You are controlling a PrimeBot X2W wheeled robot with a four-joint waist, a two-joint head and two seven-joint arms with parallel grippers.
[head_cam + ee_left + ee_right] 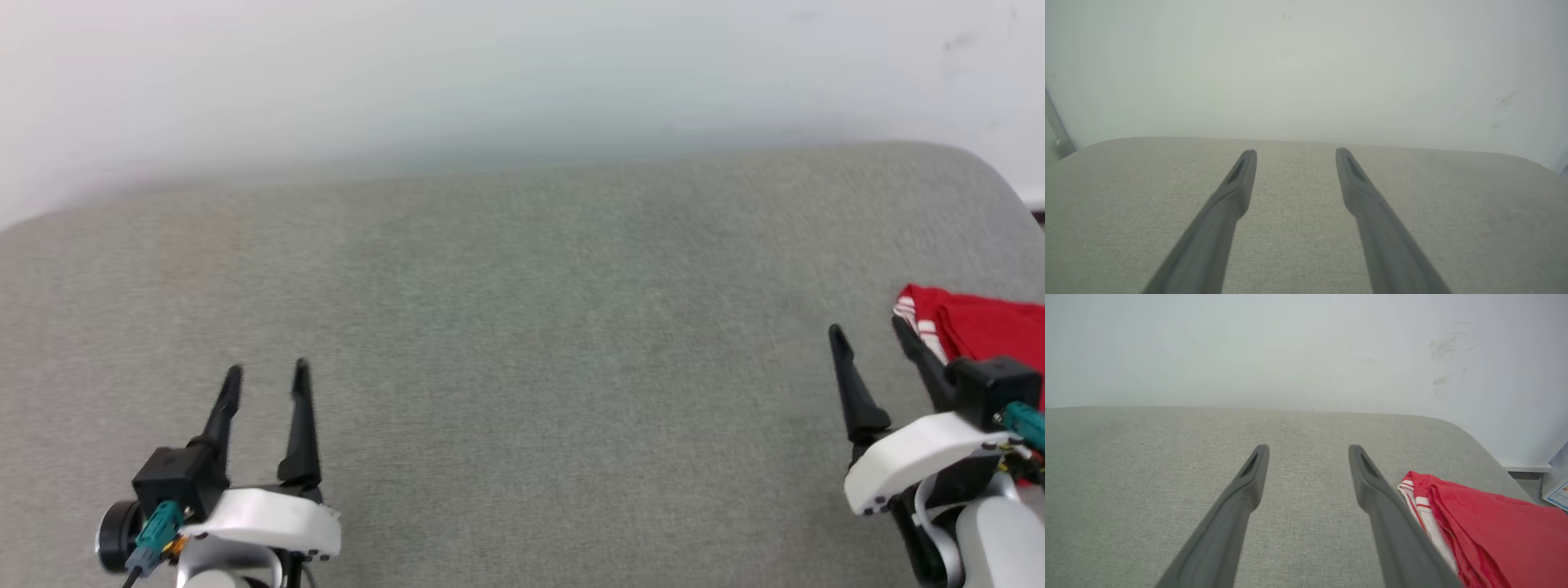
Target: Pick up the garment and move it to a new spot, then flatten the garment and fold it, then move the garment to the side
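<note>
The red jersey (984,327) is lying in layers at three o'clock on the grey cushion (522,286), just beside the right gripper (867,328), whose jaws are standing spread and empty. The left gripper (268,367), at seven o'clock, is likewise spread. If a grasp is due, I would be approaching the striped edge low and pinching all layers together. The right wrist view is showing the red-and-white trim (1414,498) and folds clearly, while the head view is cropping them.

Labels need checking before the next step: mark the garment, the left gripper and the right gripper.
garment (988,331): head view, plain red fabric beside the striped trim.
left gripper (268,367): head view, midway between its fingertips.
right gripper (867,328): head view, midway between its fingertips.
</note>
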